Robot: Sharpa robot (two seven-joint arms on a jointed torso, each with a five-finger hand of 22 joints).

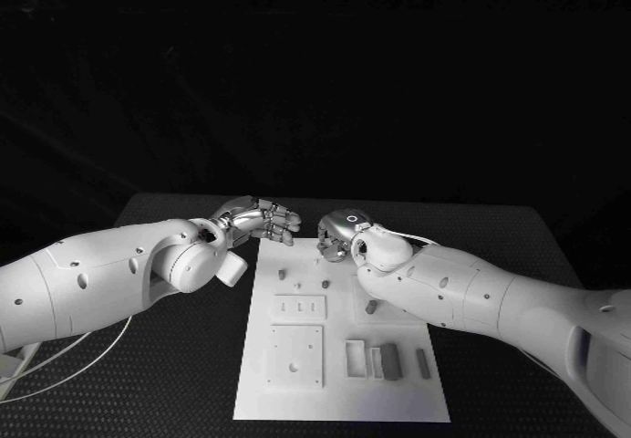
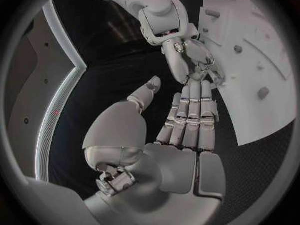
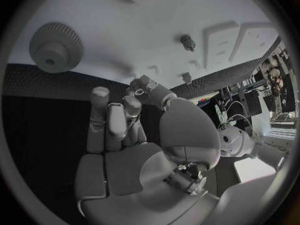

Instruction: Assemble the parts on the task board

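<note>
The task board (image 1: pixel 345 392) lay flat in the middle of the black surface (image 1: pixel 526 237), with both hands gathered at its far edge. The left hand (image 1: pixel 263 219) hovered at the far left corner, its fingers (image 2: pixel 190 120) extended side by side and slightly bent, thumb apart, holding nothing. The right hand (image 1: pixel 345 228) sat over the far edge of the board; its fingers (image 3: pixel 115 122) were curled inward, and whether a small part was pinched between them could not be told.

In the right wrist view a grey gear (image 3: pixel 55 47) sat on the board near its edge, apparently seated on a post, though this could not be confirmed. Short pegs (image 1: pixel 282 273) stood in the far half of the board. Nearer the robot, several grey blocks (image 1: pixel 389 361) lay beside a rectangular recess (image 1: pixel 355 358), apparently loose, next to two raised plates (image 1: pixel 298 307).

Judgement: the assembly was at an early to middle stage. The gear may have been placed; the blocks at the near end looked not yet fitted, so most of the work remained.
</note>
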